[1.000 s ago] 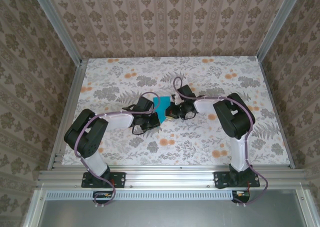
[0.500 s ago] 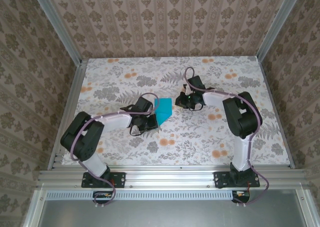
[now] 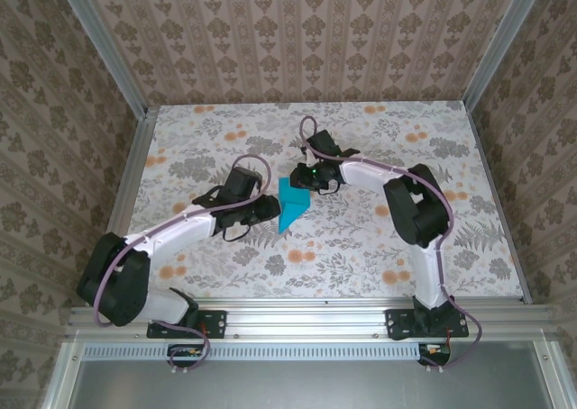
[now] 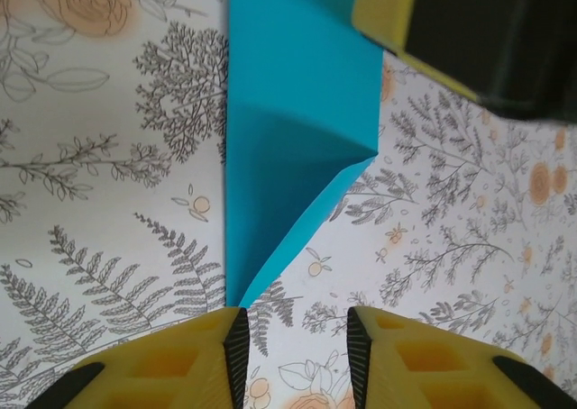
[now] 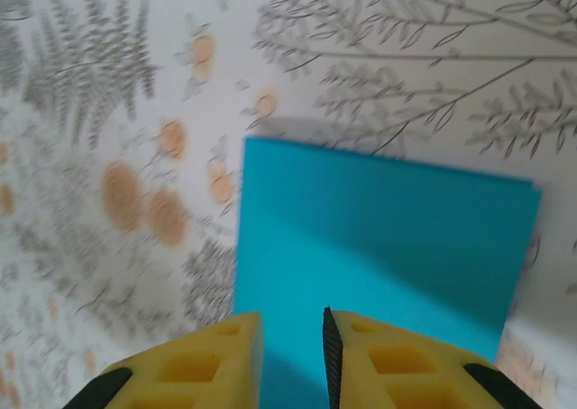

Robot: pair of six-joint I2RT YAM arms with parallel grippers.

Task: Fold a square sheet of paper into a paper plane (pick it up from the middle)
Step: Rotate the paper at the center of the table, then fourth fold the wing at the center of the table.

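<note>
Sheet of paper: we see the cyan-blue sheet of paper (image 3: 292, 204) lying flat on the flowered table (image 3: 379, 256) near its middle, between the two grippers. It is folded: square-cut at the far end and tapering to a point at the near end.
Left arm: we see its elbow low by the near left edge of the table. The forearm runs up and to the right, and the wrist ends just beside the paper's left side.
Left gripper: in its wrist view, we find the left gripper (image 4: 293, 339) with its yellow fingers (image 4: 162, 373) spread and nothing between them. The paper's point lies just ahead of the left finger; we cannot tell whether they touch.
Right arm: we see it rise from its base and bend at an elbow on the right. The forearm runs left toward the paper's far end.
Right gripper: in its wrist view, we find the right gripper (image 5: 290, 337) over the paper's edge. Its jaws stand a narrow slit apart, blue shows through the gap, and we see nothing pinched. From the left wrist, one of its yellow fingers (image 4: 388, 13) sits over the paper's far right corner.
</note>
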